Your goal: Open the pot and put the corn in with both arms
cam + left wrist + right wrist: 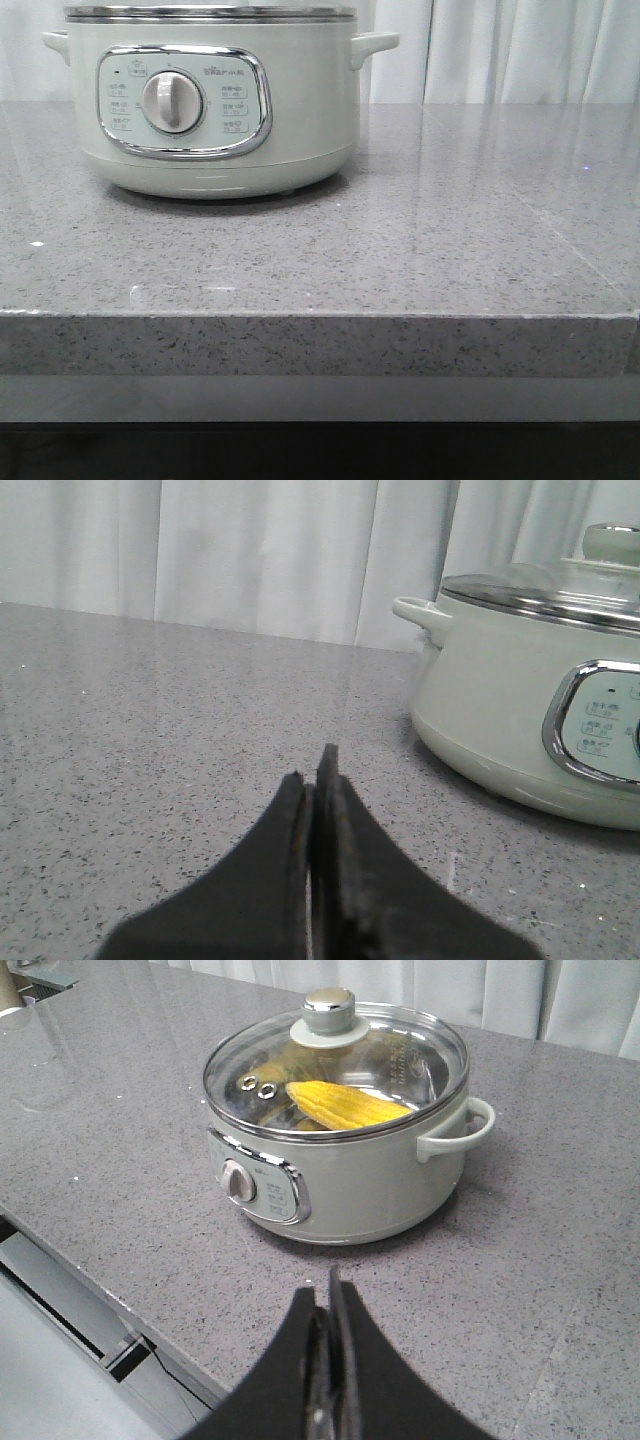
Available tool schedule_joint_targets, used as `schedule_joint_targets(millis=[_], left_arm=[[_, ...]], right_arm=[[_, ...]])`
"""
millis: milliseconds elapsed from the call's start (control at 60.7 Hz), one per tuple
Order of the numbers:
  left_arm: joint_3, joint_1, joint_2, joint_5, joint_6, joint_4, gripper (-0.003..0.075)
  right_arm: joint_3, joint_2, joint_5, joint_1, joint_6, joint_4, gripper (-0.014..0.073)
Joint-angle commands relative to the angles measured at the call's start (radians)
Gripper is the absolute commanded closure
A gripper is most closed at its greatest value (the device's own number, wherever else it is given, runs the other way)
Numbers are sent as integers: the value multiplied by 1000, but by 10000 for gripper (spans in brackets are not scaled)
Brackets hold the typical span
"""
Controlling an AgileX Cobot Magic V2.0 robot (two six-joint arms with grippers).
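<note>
The pale green-white pot (215, 110) stands at the back left of the grey stone table (420, 250), dial facing the front. In the right wrist view the pot (345, 1185) carries its glass lid (400, 1060) with a round knob (329, 1008). The yellow corn (345, 1105) lies inside, seen through the glass. My right gripper (325, 1295) hangs shut and empty above the table in front of the pot. My left gripper (312, 770) is shut and empty, low over the table, with the pot (520, 710) off to one side. Neither gripper shows in the front view.
White curtains (500, 50) hang behind the table. The table's front edge (320, 315) runs across the front view. In the right wrist view, the table edge (110, 1300) drops to a grey frame with a dark cable.
</note>
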Motion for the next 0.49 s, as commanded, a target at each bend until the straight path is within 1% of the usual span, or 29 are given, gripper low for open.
schedule_joint_targets(millis=[0,412,478], left_arm=[[5,-9,-20,-82,-2,-1,741],[5,-9,-20,-82,-2,-1,741],[5,-9,-20,-82,-2,-1,741]], right_arm=[[-24,-3,-74,-5,-2,6,662],[-11,-12,-85,-5,-2,5,662],[22,-41,-110,-36,-2,-46,662]])
